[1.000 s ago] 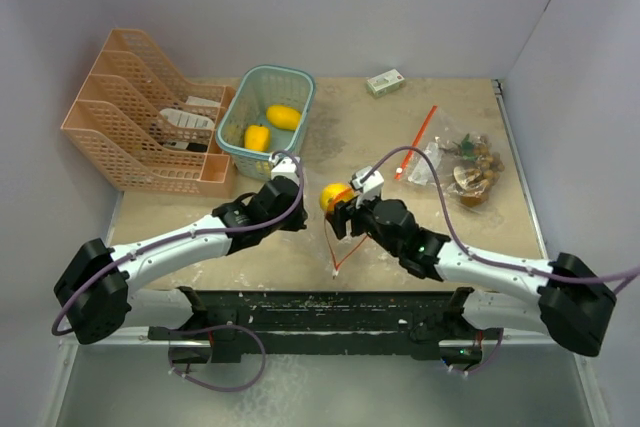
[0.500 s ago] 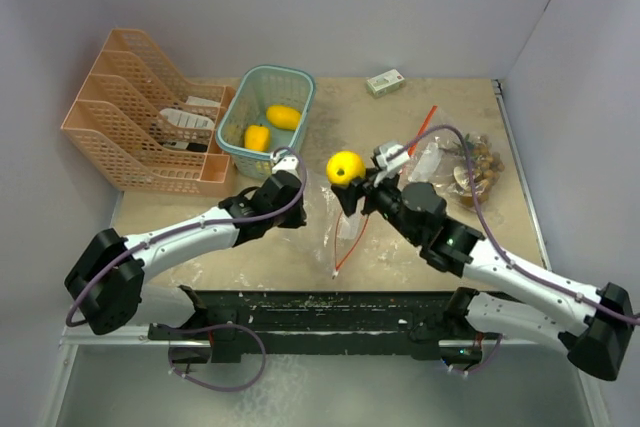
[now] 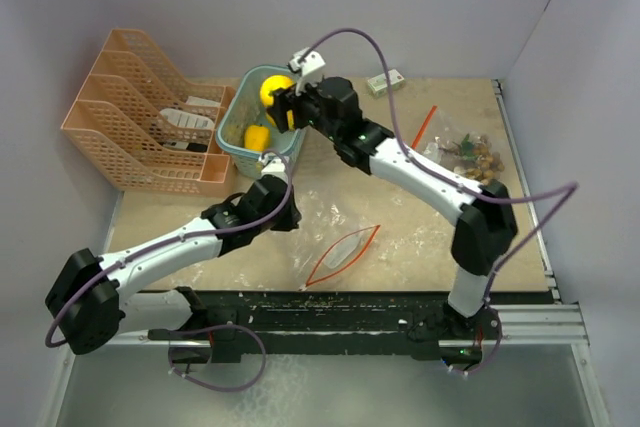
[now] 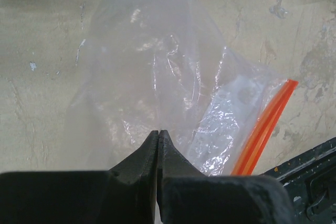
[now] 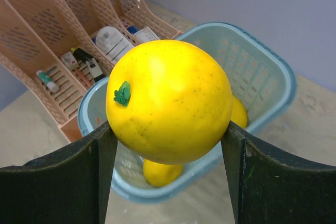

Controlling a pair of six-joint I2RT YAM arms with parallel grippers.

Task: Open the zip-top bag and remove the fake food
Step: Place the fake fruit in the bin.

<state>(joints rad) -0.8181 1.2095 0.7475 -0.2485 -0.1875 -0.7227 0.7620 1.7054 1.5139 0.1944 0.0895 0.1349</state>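
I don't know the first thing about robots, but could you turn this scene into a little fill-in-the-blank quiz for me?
1. The right gripper holds a ___ toy fruit.
2. The fruit hangs over a teal ___ that has another piece of fruit lying inside it.
3. The left gripper, at the edge of the clear zip-top bag, has its jaws ___.

Missing words: yellow; basket; shut.
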